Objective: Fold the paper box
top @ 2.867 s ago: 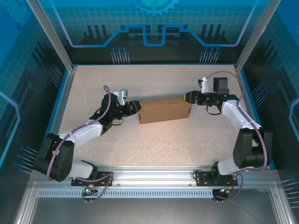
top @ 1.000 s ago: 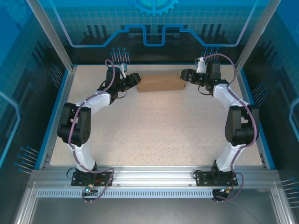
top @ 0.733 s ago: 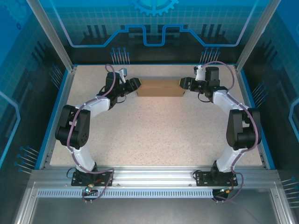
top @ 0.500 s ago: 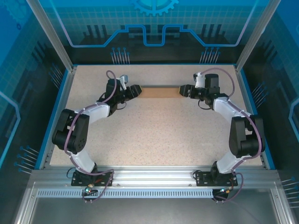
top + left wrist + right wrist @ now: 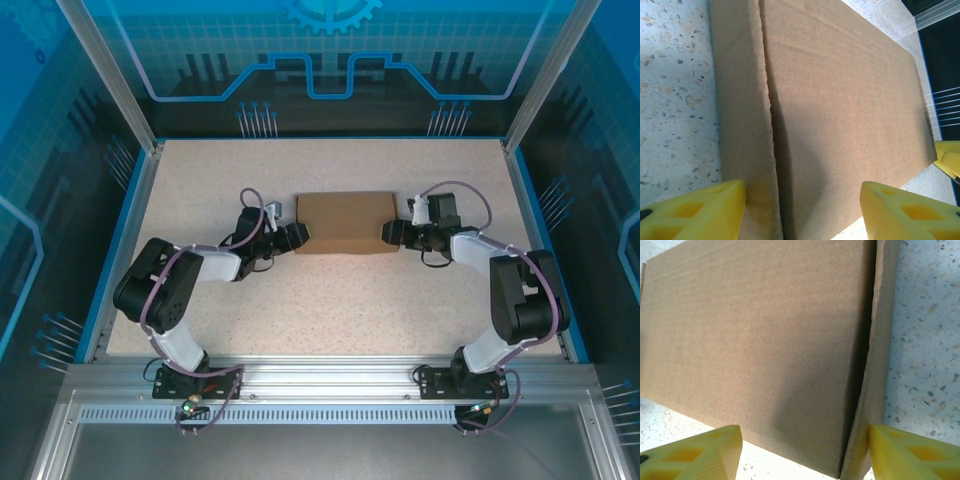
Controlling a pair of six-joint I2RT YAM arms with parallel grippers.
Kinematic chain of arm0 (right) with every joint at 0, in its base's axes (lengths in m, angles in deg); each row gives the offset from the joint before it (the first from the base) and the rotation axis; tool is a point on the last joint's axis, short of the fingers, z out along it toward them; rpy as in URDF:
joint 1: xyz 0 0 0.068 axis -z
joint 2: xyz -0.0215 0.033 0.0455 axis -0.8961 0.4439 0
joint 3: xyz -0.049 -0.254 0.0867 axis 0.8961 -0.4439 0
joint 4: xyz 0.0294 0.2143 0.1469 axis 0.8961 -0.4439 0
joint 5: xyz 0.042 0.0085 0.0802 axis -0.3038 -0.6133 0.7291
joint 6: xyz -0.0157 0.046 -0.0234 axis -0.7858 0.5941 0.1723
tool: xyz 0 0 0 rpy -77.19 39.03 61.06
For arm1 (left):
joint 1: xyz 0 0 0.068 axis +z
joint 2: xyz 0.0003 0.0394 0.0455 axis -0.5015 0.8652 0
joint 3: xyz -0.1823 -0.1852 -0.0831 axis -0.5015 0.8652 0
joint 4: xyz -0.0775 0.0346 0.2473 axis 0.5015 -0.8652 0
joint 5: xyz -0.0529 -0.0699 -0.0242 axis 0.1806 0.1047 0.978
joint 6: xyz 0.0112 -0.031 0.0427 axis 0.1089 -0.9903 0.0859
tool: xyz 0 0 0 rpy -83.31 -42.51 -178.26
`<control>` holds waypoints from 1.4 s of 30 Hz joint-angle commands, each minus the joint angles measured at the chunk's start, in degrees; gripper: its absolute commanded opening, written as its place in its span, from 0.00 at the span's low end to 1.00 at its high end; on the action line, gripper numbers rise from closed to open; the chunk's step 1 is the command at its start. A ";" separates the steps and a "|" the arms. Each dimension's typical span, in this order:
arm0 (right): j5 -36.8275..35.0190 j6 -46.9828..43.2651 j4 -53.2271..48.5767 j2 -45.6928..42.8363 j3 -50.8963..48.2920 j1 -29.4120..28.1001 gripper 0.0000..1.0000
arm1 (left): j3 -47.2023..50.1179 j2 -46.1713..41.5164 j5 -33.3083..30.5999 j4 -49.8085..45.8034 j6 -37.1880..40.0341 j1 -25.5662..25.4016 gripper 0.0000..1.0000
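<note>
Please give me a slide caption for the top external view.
Closed paper box lies flat on the speckled table, the left gripper and right gripper open at its ends.

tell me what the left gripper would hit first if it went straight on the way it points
The paper box. The left gripper points at its left end, and in the wrist view cardboard sits directly ahead between the spread yellow fingers. The remaining gap is hard to judge.
</note>
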 commanded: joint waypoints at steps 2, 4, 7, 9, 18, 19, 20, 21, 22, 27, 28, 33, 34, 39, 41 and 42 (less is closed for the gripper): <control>-5.98 -2.99 -6.46 -5.56 -0.16 -2.16 0.70 | 2.30 -2.59 -0.89 0.63 2.73 -2.09 0.68; -10.02 -4.47 -8.36 -8.56 -0.35 -2.14 0.71 | 2.70 -4.49 -2.88 -1.38 4.55 -2.14 0.69; -15.17 -6.43 -9.89 -12.92 -0.34 -2.17 0.73 | 3.44 -7.77 -6.16 -4.08 7.86 -2.12 0.73; -17.57 -7.83 -10.31 -15.77 -0.12 -2.34 0.74 | 3.63 -9.92 -8.09 -5.76 10.09 -2.04 0.75; -34.08 -16.45 -10.82 -30.65 -1.37 -3.31 0.77 | 4.80 -23.54 -19.48 -13.03 19.47 -1.89 0.82; -35.64 -17.02 -10.39 -32.08 -1.85 -3.26 0.77 | 5.06 -25.72 -21.61 -13.94 20.66 -1.87 0.83; -37.14 -17.81 -9.53 -33.70 -2.52 -3.12 0.78 | 5.48 -28.11 -24.09 -14.64 22.10 -1.83 0.84; -38.49 -18.52 -8.61 -35.08 -3.17 -2.92 0.79 | 6.08 -30.20 -26.44 -14.91 23.52 -1.68 0.85; -39.47 -18.89 -7.77 -36.06 -3.83 -2.76 0.80 | 6.62 -31.95 -28.40 -14.78 24.42 -1.43 0.88; -41.41 -17.78 -4.33 -37.78 -7.30 -0.70 0.94 | 8.72 -36.86 -32.41 -14.95 26.08 2.88 0.97; -41.53 -16.88 -4.37 -37.60 -7.85 -0.31 0.97 | 8.88 -37.04 -33.47 -15.43 25.83 4.22 0.97; -43.88 -14.14 -0.40 -37.04 -12.73 0.94 1.00 | 10.93 -38.37 -37.65 -15.13 26.21 10.19 0.99; -44.15 -13.96 1.26 -36.66 -13.86 1.05 1.00 | 11.70 -38.37 -37.76 -13.97 26.74 11.33 0.99; -44.89 -14.19 9.36 -31.49 -18.08 1.63 1.00 | 11.91 -34.60 -36.35 -12.06 28.49 14.95 0.99; -44.55 -14.87 12.06 -28.65 -18.96 1.64 1.00 | 11.72 -31.77 -35.98 -11.06 30.01 15.49 0.99; -44.36 -15.45 13.20 -27.44 -19.16 1.66 1.00 | 11.85 -30.54 -35.42 -10.14 30.62 15.73 0.99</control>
